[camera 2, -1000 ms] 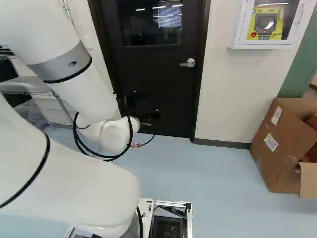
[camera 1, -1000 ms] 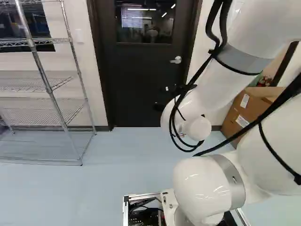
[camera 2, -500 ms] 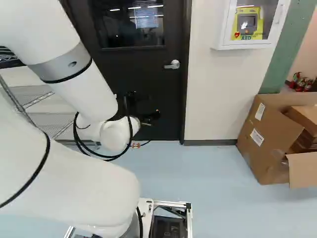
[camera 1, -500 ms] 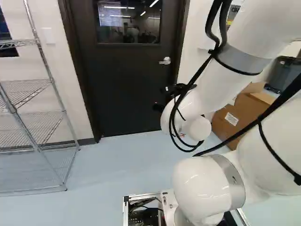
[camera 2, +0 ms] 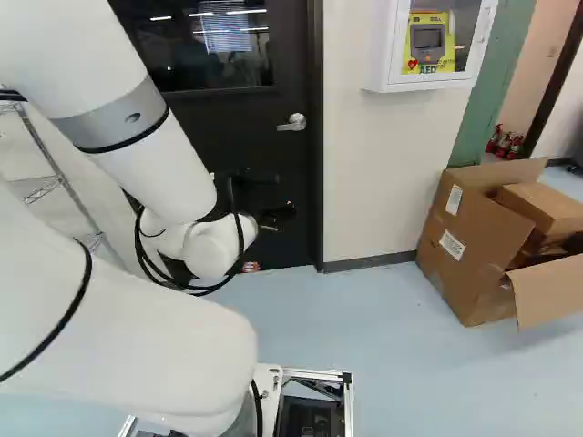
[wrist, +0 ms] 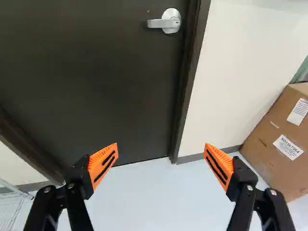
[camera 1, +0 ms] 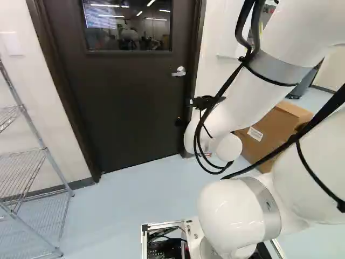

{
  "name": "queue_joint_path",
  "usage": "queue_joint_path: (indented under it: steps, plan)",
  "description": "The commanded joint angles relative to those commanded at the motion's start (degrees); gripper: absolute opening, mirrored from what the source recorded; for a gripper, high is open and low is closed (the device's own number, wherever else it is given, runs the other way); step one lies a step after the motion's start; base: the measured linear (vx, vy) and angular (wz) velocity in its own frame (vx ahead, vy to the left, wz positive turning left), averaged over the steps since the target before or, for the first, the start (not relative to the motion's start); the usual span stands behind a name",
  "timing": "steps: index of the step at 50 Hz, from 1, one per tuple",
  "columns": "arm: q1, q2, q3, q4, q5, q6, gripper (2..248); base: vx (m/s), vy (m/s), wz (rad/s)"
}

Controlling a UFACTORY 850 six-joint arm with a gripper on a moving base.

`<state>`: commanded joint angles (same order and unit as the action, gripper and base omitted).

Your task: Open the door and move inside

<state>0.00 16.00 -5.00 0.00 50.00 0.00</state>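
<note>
The dark door (camera 1: 124, 102) stands shut in its frame, with a window in its upper part. Its silver lever handle (camera 1: 179, 72) shows in all views. Against the door's lower part, the black gripper (camera 2: 276, 216) is seen dark on dark in the right base view, below the handle's level. In the wrist view the gripper (wrist: 160, 155) is open, its orange-padded fingers wide apart with nothing between them; the handle (wrist: 166, 22) lies ahead of it, apart from both fingers.
A wire shelf (camera 1: 32, 167) stands left of the door. Right of it are a white wall, a wall cabinet (camera 2: 387, 55) holding a yellow device, and an open cardboard box (camera 2: 474, 246) on the floor. A green post (camera 2: 492, 82) rises behind the box.
The base has moved: it has turned to the right and the door looms slightly larger. Door, shelf and box have shifted left in both base views. The arm holds its pose against its lowest joint.
</note>
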Motion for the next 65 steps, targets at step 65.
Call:
queue_joint_path:
  steps: [65]
  plan:
    - [0.0, -1.35, -1.15, 0.0, 0.0, 0.0, 247, 0.12, 0.049, -0.059]
